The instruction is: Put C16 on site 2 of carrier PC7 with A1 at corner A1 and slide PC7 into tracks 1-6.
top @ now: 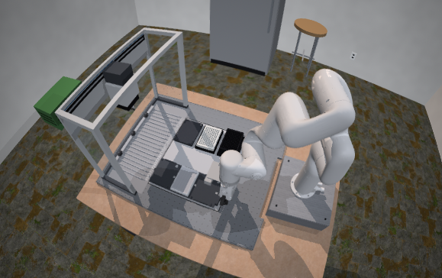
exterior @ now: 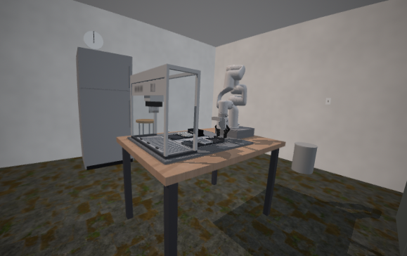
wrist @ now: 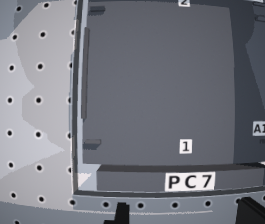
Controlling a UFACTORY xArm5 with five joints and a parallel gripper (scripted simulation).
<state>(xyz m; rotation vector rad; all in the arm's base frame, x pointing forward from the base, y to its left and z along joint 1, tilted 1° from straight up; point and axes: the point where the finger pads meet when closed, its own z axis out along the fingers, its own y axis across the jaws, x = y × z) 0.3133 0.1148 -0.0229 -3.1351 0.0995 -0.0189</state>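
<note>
The carrier PC7 [top: 204, 191] [wrist: 133, 179] lies on the apron [top: 203, 162], its far end near the front edge of the rails [top: 147, 139]. C16 [top: 184, 182], a pale plate, sits on site 2 and looks flat; its labels are too small to read. Sites 1 and 3 are bare. C15 [top: 209, 137], white, is in nest S2. C51 [top: 231, 140], black, is in nest S1. Nest S3 [top: 188, 132] is empty. My gripper [top: 223, 201] [exterior: 222, 136] [wrist: 184, 222] is open and empty, low beside the carrier's handle end; contact cannot be told. No lit lamp can be made out.
The instrument's frame [top: 101, 154] [exterior: 166, 112] stands over the rails, with a dark and white head [top: 120, 85] hanging inside it. The perforated deck [top: 203, 219] [wrist: 24, 100] surrounds the carrier. The arm's base plate [top: 291, 206] stands on the right.
</note>
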